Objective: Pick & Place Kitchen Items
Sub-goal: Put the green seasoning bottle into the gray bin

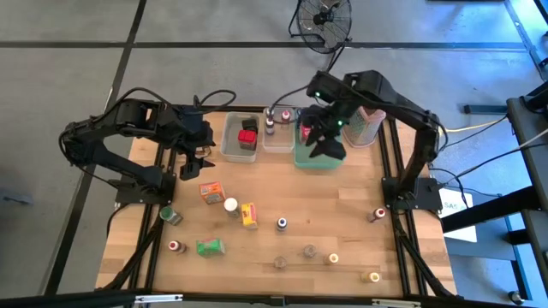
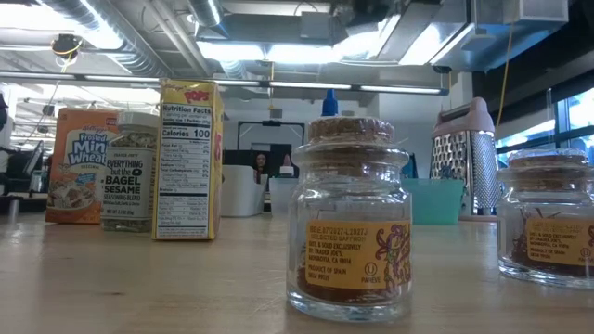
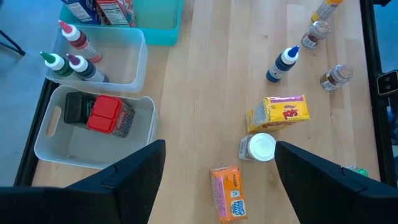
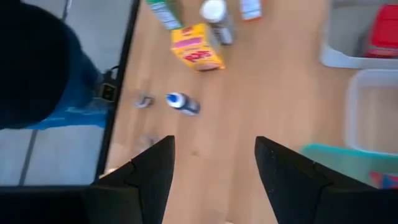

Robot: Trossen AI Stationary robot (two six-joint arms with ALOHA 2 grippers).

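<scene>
My left gripper (image 3: 214, 180) hung open and empty above the orange box (image 3: 228, 193) on the bench (image 1: 342, 214), near the yellow box (image 3: 280, 113) and the white-capped jar (image 3: 258, 147). My right gripper (image 4: 214, 171) hovered open and empty by the teal tray (image 1: 301, 158).

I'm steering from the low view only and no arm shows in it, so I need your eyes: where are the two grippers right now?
Observer: The left gripper hangs open and empty over the table's back left, beside a clear tub.
Operator: And the right one?
Observer: The right gripper is open and empty too, above the teal tray at the back.
Operator: Which item is nearest the left gripper?
Observer: The orange cereal box, just toward the front edge from it.
</scene>
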